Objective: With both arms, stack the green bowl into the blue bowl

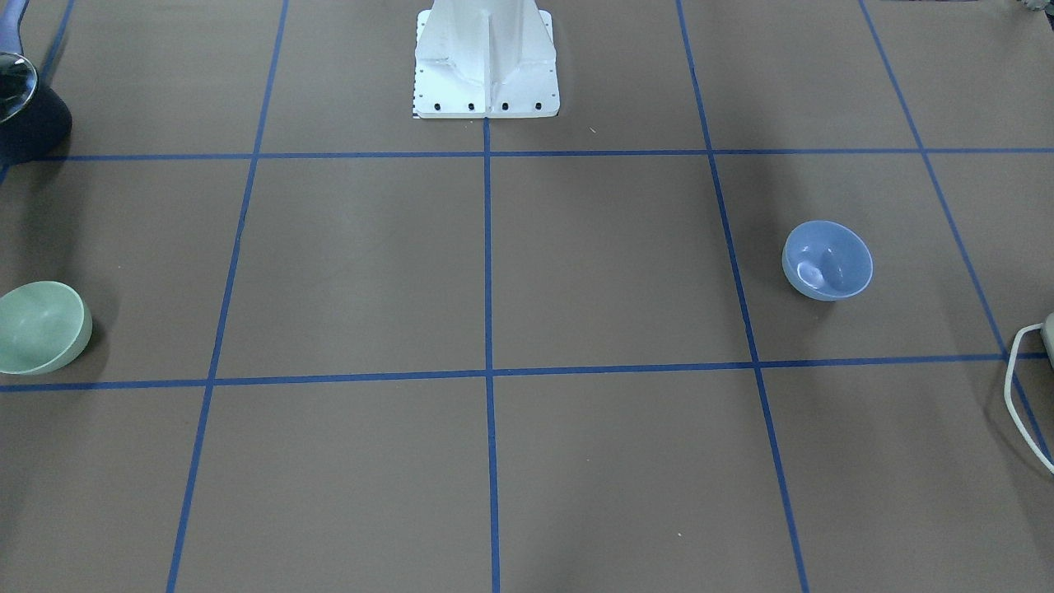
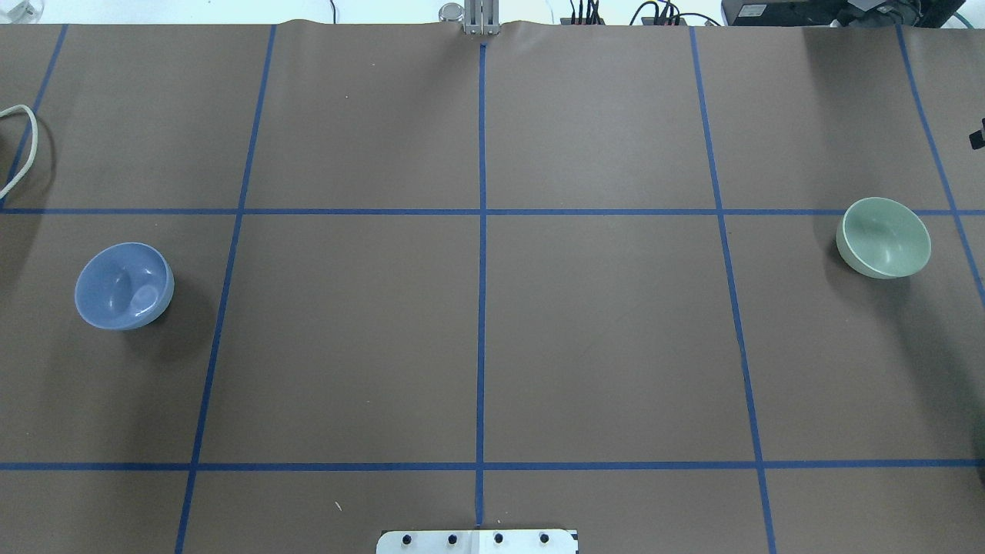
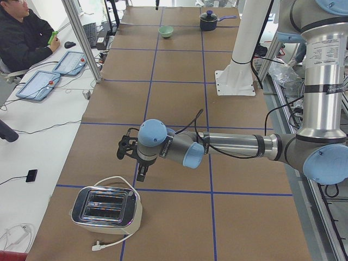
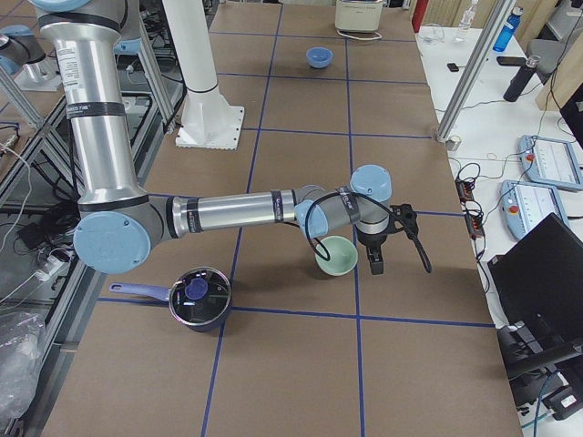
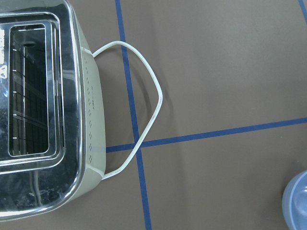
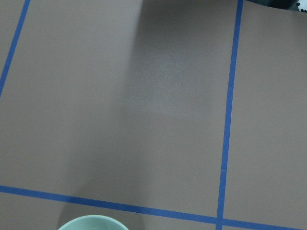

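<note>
Farthest out on the pedestal's (image 1: 486, 58) left, a toaster (image 3: 106, 206) stands at the bench's (image 2: 600, 331) end with its white cable (image 5: 148, 110) looped beside it. The left gripper (image 3: 142, 174) hangs over the bench between the toaster and the pedestal, with nothing seen in it. Only the side view shows it, and its jaws are wide open. The blue bowl (image 2: 123, 286) sits upright well to the pedestal's left, nearer it than the toaster, and stands alone. The pedestal itself stands on the middle tape line at the robot's edge. Well out to its right, the green bowl (image 2: 883, 237) sits upright, with nothing touching it. The right gripper (image 4: 376, 264) hangs near that bowl with nothing seen in it, and its jaws are wide open too. Farther right than the bowl stands a dark lidded pot (image 4: 199, 299).
</note>
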### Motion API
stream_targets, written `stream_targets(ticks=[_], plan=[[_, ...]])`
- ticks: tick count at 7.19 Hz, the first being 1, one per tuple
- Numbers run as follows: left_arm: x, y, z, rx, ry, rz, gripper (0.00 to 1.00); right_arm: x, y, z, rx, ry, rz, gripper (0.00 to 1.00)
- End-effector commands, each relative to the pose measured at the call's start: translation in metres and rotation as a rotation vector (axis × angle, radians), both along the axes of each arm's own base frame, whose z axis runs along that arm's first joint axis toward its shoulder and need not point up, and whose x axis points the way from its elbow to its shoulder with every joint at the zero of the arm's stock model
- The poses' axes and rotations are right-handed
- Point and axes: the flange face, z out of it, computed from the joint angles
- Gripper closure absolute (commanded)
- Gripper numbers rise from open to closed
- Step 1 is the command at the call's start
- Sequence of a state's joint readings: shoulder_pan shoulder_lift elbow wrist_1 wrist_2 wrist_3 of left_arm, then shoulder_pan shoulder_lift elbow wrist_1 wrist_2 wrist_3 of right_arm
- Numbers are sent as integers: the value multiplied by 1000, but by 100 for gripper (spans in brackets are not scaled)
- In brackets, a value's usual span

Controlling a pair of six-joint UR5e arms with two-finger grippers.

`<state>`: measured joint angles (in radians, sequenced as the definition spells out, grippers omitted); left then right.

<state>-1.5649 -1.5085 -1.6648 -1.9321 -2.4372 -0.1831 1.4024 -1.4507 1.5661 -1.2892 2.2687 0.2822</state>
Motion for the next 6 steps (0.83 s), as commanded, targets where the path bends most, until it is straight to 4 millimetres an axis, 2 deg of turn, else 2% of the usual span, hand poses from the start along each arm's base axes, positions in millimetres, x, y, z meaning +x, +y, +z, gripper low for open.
stream_targets(ticks=[1,2,3,4,5,6], plan=[[55,-5,-10,-41,29,-29,2,-41,12,30,-55,17,-67,0],[93,-6,-17,-56,34,-48,3,-46,13,38,-68,16,-77,0],[135,-5,-21,-64,26,-63,3,-48,14,38,-68,6,-84,0],[166,-2,-20,-77,14,-60,3,-57,16,39,-75,6,-97,0],[180,0,-20,-68,0,-47,2,-64,26,51,-98,13,-110,0],[187,2,-19,-57,-2,-44,2,-74,30,53,-101,16,-129,0]])
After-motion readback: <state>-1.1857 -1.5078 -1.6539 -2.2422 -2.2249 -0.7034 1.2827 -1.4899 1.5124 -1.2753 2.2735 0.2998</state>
